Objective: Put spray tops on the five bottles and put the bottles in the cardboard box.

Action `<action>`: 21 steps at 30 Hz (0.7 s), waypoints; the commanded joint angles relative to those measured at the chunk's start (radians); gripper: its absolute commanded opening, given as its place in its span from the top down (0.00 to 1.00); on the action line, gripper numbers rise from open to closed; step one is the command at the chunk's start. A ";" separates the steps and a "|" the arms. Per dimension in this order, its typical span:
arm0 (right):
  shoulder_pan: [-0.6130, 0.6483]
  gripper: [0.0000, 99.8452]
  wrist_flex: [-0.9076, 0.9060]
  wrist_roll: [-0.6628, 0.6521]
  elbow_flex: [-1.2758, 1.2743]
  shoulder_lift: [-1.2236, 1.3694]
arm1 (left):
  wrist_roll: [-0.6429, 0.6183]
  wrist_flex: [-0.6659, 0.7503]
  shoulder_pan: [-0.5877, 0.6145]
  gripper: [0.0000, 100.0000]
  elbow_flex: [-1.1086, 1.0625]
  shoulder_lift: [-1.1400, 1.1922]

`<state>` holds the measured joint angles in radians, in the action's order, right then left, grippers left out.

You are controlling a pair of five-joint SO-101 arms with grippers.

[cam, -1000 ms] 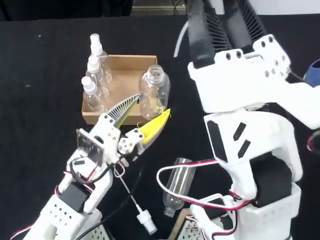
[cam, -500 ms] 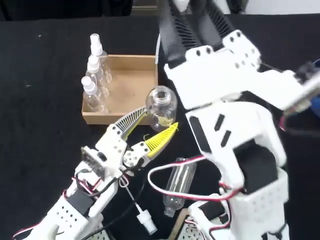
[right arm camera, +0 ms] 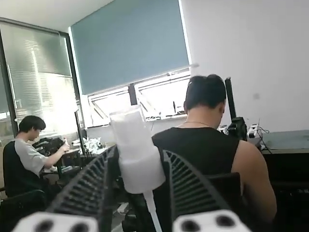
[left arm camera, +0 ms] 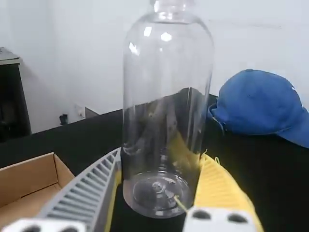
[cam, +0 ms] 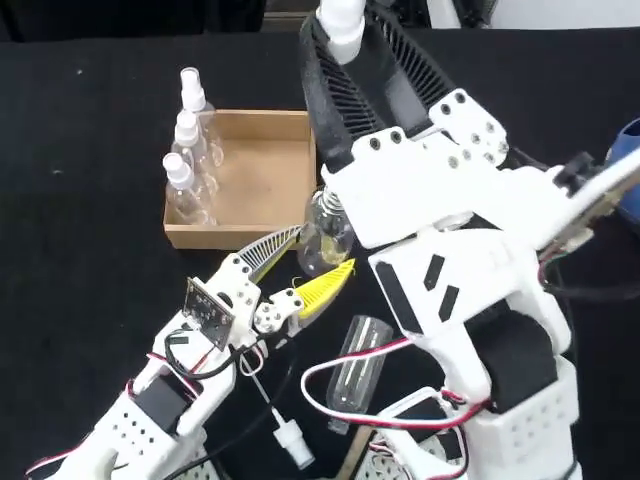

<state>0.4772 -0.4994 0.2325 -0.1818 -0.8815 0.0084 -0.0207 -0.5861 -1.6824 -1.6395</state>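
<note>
Since the earlier frames, the left gripper (cam: 322,250) has drawn the open bottle (cam: 326,228) off the cardboard box (cam: 255,170) to a spot just beside the box's near right corner, and the right arm has swung across above it. Reading from the left of the high view, we see three capped bottles (cam: 187,140) standing in a row along the left wall of the box, each with its spray top on. Next comes the left gripper, whose grey finger (left arm camera: 82,193) and yellow finger (left arm camera: 222,193) close on the lower part of the open bottle (left arm camera: 166,106); the bottle stands upright and has no top. We cannot tell whether its base touches the black table (cam: 80,250). Nearer the arm bases, a loose spray top (cam: 290,437) lies on the table, and just to its right a lying bottle (cam: 355,365) rests on its side, uncapped. Beyond these, the right gripper (cam: 345,25) clamps the held spray top (cam: 338,12) between its ribbed fingers, with the top's tube hanging down (right arm camera: 137,159). At the far right edge lies a blue cap (cam: 630,170).
</note>
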 commanded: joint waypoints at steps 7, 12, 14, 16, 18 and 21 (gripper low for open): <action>0.017 0.99 -0.094 -0.012 -0.058 -0.176 | -0.009 -0.002 -0.013 0.97 -0.016 -0.018; 0.020 0.99 -0.075 -0.008 -0.168 -0.214 | -0.009 -0.002 -0.013 0.97 -0.016 -0.018; 0.018 0.99 -0.041 -0.008 -0.222 -0.216 | -0.009 -0.002 -0.013 0.97 -0.016 -0.018; 0.017 0.99 0.008 -0.011 -0.282 -0.220 | -0.009 -0.002 -0.012 0.97 -0.016 -0.018; 0.017 0.99 0.043 -0.011 -0.328 -0.222 | -0.009 -0.002 -0.010 0.97 -0.016 -0.018; 0.017 0.99 0.058 -0.011 -0.344 -0.222 | -0.009 -0.002 -0.008 0.97 -0.016 -0.020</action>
<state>0.4895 -0.4979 0.2294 -0.5209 -1.0825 0.0084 -0.0207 -0.5861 -1.6824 -1.6395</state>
